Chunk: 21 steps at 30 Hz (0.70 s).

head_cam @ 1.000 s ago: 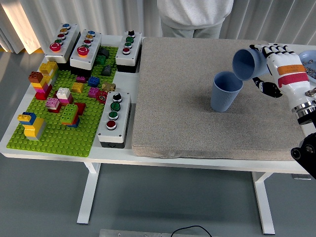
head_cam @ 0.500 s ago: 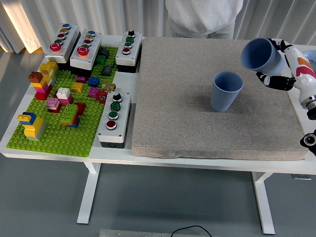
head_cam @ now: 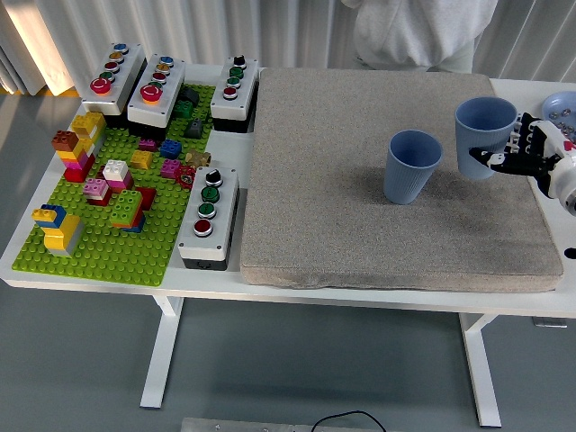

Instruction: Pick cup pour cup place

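Grey mat [head_cam: 360,216], two blue cups.
Right hand [head_cam: 531,160], partly cut off, grips upright held cup [head_cam: 482,135] beside standing cup [head_cam: 412,166].

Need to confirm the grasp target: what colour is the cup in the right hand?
Light blue cup, same shade as the standing cup; the head view shows it.

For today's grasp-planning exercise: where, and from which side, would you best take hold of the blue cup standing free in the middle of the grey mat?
Grip the free blue cup around its ribbed side wall, about mid-height, probably from the left. It stands upright, mouth up, tapering downward. The right hand holds the second cup close on its right.
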Motion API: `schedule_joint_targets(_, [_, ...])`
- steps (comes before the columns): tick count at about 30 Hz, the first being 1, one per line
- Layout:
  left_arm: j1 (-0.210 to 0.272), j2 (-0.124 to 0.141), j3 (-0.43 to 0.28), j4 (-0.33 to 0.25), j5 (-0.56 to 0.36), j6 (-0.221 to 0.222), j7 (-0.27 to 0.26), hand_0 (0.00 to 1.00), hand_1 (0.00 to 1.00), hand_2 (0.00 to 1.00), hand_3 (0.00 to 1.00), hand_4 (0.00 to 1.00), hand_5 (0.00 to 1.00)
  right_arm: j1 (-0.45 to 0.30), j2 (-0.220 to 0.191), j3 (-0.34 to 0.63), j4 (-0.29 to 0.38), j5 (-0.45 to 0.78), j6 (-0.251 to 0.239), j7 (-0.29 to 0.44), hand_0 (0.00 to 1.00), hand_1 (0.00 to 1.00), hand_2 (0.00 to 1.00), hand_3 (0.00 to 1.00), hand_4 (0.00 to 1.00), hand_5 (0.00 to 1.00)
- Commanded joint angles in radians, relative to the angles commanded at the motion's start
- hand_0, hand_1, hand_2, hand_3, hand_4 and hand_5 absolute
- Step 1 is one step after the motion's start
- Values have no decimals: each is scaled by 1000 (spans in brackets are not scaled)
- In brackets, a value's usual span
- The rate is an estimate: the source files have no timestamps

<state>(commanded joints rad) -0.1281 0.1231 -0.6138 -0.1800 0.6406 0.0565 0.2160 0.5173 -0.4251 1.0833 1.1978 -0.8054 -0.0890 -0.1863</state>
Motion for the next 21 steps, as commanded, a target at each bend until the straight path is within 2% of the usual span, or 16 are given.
schedule_joint_targets(6, [1, -1, -2, 0, 5, 0, 1, 740, 770, 828, 654, 524, 938, -16, 22, 17, -23, 231, 48, 37, 859, 717, 608, 661, 731, 154])
schedule_joint_targets(11, [1, -2, 2, 0, 1, 0, 0, 740, 770, 828, 654, 524, 938, -24, 44, 26, -57, 198, 41, 99, 859, 719, 610, 661, 730, 153])
schedule_joint_targets(21, [-1, -4, 1, 0, 1, -1, -1, 740, 770, 828, 654, 524, 940, -30, 53, 18, -83, 141, 20, 146, 858, 723, 607, 660, 726, 164])
